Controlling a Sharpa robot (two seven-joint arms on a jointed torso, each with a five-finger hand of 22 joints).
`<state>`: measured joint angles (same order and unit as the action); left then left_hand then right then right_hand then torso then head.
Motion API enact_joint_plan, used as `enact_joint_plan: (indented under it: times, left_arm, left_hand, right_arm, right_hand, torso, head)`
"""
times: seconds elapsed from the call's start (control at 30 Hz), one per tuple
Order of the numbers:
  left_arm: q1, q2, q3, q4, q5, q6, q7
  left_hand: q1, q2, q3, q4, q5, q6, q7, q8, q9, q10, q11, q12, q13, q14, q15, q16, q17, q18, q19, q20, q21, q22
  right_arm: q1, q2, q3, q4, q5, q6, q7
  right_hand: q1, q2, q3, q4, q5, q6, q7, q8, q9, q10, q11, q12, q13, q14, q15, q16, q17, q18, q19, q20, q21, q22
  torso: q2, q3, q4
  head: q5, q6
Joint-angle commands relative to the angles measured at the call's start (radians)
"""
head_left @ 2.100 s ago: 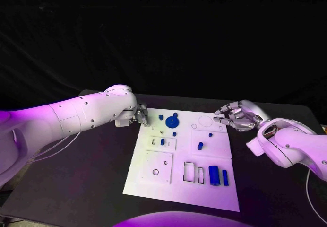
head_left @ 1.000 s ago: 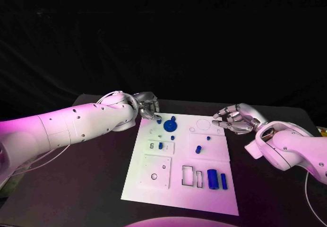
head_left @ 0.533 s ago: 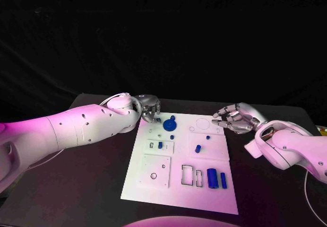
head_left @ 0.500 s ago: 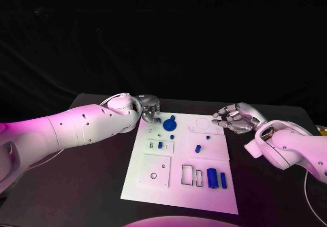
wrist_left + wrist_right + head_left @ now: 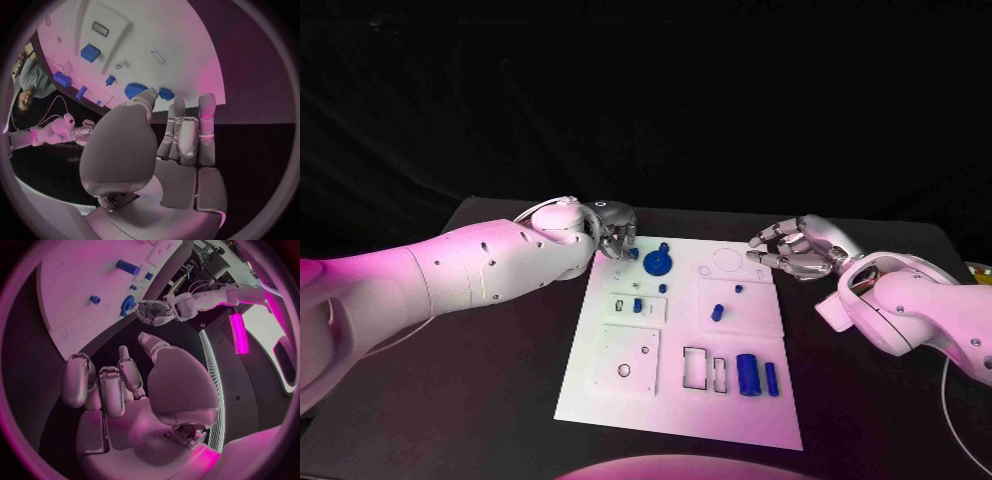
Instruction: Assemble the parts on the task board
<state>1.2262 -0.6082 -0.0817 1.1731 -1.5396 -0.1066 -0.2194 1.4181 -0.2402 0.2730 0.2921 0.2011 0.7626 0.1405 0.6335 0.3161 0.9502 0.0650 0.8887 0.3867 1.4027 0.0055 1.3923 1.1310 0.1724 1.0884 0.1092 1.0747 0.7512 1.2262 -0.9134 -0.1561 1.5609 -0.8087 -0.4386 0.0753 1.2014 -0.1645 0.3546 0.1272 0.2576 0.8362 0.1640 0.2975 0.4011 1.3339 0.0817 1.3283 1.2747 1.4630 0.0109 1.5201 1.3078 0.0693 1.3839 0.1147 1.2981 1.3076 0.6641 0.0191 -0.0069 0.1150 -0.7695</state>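
The robot's silver left hand (image 5: 615,232), fingers apart and empty, hovers at the white task board's (image 5: 635,395) far left corner, apparently reaching for a small blue part (image 5: 633,253); the right hand (image 5: 792,249) waits, curled, off the far right edge.

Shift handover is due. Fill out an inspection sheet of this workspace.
Surface: black table, bare around the board.
Job's things: white task board lies mid-table; blue round part at its far end, small blue part mid-board, two blue cylinders near its right edge.
Clutter: nothing seen.
Robot hands: left robot hand over the board's far left corner, holding nothing visible; right robot hand beside the board's far right corner, fingers curled, empty.
Cables: thin white cable under the left arm.
Surroundings: black backdrop.
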Motion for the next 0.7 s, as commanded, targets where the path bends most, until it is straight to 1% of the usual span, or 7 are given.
enact_joint_plan:
  times: [0.03, 0.1, 0.2, 0.33, 0.47, 0.6, 0.7]
  left_arm:
    - [0.000, 0.005, 0.000, -0.001, 0.000, 0.009, 0.003]
    - [0.000, 0.007, 0.000, -0.002, 0.004, 0.012, 0.005]
    - [0.000, 0.012, 0.000, -0.006, 0.008, 0.018, 0.007]
    - [-0.001, 0.018, 0.000, -0.014, 0.011, 0.022, 0.007]
    - [-0.003, 0.025, 0.000, -0.025, 0.014, 0.028, 0.006]
    - [-0.003, 0.030, 0.000, -0.032, 0.018, 0.033, 0.006]
    - [-0.003, 0.033, 0.000, -0.037, 0.021, 0.037, 0.007]
  left_hand:
    - [0.004, 0.004, 0.009, 0.000, 0.003, 0.011, -0.004, -0.006, -0.006, 0.005, -0.002, 0.006, -0.002, 0.004, -0.006, 0.007, 0.002, -0.010, 0.003, -0.005, 0.005, 0.004]
    - [0.003, 0.005, 0.015, 0.000, 0.003, 0.022, -0.008, -0.011, -0.013, 0.006, -0.005, 0.005, -0.003, 0.004, -0.008, 0.009, 0.003, -0.010, 0.002, -0.007, 0.008, 0.006]
    - [-0.004, 0.004, 0.023, 0.001, 0.001, 0.033, -0.016, -0.028, -0.027, 0.006, -0.013, 0.004, -0.005, 0.006, -0.014, 0.014, 0.010, -0.012, 0.003, -0.011, 0.015, 0.015]
    - [-0.007, 0.003, 0.024, 0.001, 0.001, 0.036, -0.017, -0.033, -0.031, 0.006, -0.013, 0.004, -0.006, 0.008, -0.015, 0.016, 0.015, -0.013, 0.005, -0.012, 0.019, 0.021]
    - [-0.011, 0.001, 0.026, 0.000, 0.001, 0.034, -0.015, -0.045, -0.040, 0.005, -0.013, 0.004, -0.006, 0.009, -0.016, 0.018, 0.017, -0.013, 0.005, -0.014, 0.022, 0.024]
    - [-0.013, -0.001, 0.026, 0.000, 0.000, 0.033, -0.015, -0.050, -0.043, 0.005, -0.013, 0.004, -0.006, 0.009, -0.015, 0.019, 0.017, -0.013, 0.005, -0.014, 0.023, 0.026]
    - [-0.014, -0.001, 0.027, 0.000, 0.001, 0.032, -0.013, -0.056, -0.047, 0.006, -0.012, 0.005, -0.006, 0.010, -0.015, 0.020, 0.019, -0.014, 0.006, -0.014, 0.025, 0.030]
  right_arm:
    - [-0.001, 0.001, 0.000, 0.000, -0.005, 0.012, 0.002]
    - [-0.001, 0.001, 0.000, 0.000, -0.005, 0.013, 0.002]
    - [-0.001, 0.002, 0.000, 0.000, -0.005, 0.013, 0.002]
    - [-0.001, 0.003, 0.000, 0.000, -0.005, 0.013, 0.002]
    - [-0.001, 0.003, 0.000, 0.000, -0.005, 0.013, 0.002]
    - [-0.001, 0.004, 0.000, 0.000, -0.005, 0.013, 0.001]
    - [-0.001, 0.004, 0.000, 0.000, -0.008, 0.013, 0.002]
  right_hand:
    - [-0.009, 0.002, 0.001, 0.005, 0.003, -0.007, -0.002, 0.001, 0.000, 0.003, -0.003, 0.002, 0.001, 0.069, -0.006, -0.006, 0.095, 0.007, -0.002, -0.004, -0.003, 0.023]
    - [-0.009, 0.002, 0.001, 0.005, 0.003, -0.007, -0.002, 0.001, 0.000, 0.003, -0.003, 0.002, 0.001, 0.069, -0.006, -0.006, 0.095, 0.007, -0.002, -0.004, -0.003, 0.023]
    - [-0.009, 0.002, 0.001, 0.005, 0.003, -0.007, -0.002, 0.001, 0.000, 0.003, -0.003, 0.002, 0.001, 0.069, -0.006, -0.006, 0.095, 0.007, -0.002, -0.004, -0.003, 0.023]
    - [-0.009, 0.002, 0.001, 0.005, 0.003, -0.007, -0.002, 0.001, 0.000, 0.003, -0.003, 0.002, 0.001, 0.069, -0.006, -0.006, 0.095, 0.007, -0.002, -0.004, -0.003, 0.023]
    - [-0.009, 0.002, 0.001, 0.005, 0.003, -0.007, -0.002, 0.001, 0.000, 0.003, -0.003, 0.002, 0.001, 0.069, -0.006, -0.006, 0.095, 0.007, -0.002, -0.004, -0.003, 0.023]
    - [-0.009, 0.002, 0.001, 0.005, 0.003, -0.007, -0.002, 0.001, 0.000, 0.003, -0.003, 0.002, 0.001, 0.069, -0.006, -0.006, 0.095, 0.007, -0.002, -0.004, -0.003, 0.023]
    - [-0.009, 0.002, 0.001, 0.005, 0.003, -0.007, -0.002, 0.001, 0.000, 0.003, -0.003, 0.002, 0.001, 0.069, -0.006, -0.006, 0.095, 0.007, -0.002, -0.004, -0.003, 0.023]
  torso:
    - [0.000, 0.0009, 0.0006]
    - [0.000, 0.0009, 0.0006]
    - [-0.001, 0.0012, 0.0006]
    - [0.000, 0.0008, 0.0004]
    - [0.000, -0.0001, 0.0000]
    - [-0.001, 0.0010, -0.0001]
    - [-0.001, 0.0008, 0.0003]
  head:
    - [-0.001, -0.003]
    - [-0.001, -0.003]
    - [0.000, -0.004]
    - [0.000, -0.005]
    - [-0.002, -0.005]
    - [-0.002, -0.006]
    - [-0.003, -0.007]
